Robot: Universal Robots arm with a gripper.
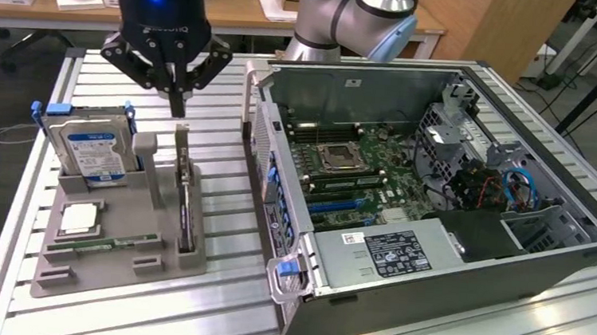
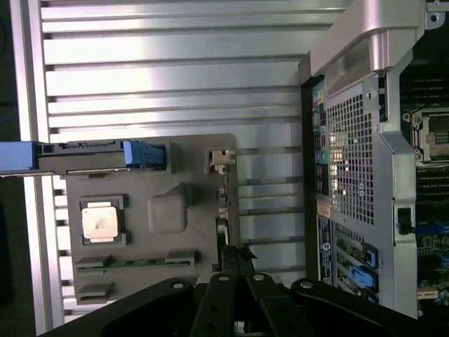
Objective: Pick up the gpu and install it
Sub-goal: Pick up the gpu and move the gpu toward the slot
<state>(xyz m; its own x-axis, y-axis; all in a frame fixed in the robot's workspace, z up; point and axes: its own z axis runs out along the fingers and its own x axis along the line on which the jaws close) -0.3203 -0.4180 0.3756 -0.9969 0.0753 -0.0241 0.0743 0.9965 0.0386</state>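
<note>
Slatted aluminium tabletop spans the exterior view; we note two groups on it.

Lower left of the frame: a grey moulded parts tray. At its far left corner a silver hard drive with a blue label stands upright in a blue-handled carrier. Just in front of it a square silver processor chip lies flat. Below that in the frame, a thin green memory stick lies in its groove.

The gpu, a flat green circuit card with a black shroud, stands on its long edge in the slot along the tray's right side. It is not installed.

Centre and right of the frame: a dark open computer case lies on its side with the green motherboard exposed. It sits near the tray, not touching it.

Upper left of the frame: the black hand points straight down, above the gpu. We read its two fingers as pressed together with nothing between them. In the wrist view the closed fingers overlap the card's top edge. The tips do not touch the card.
</note>
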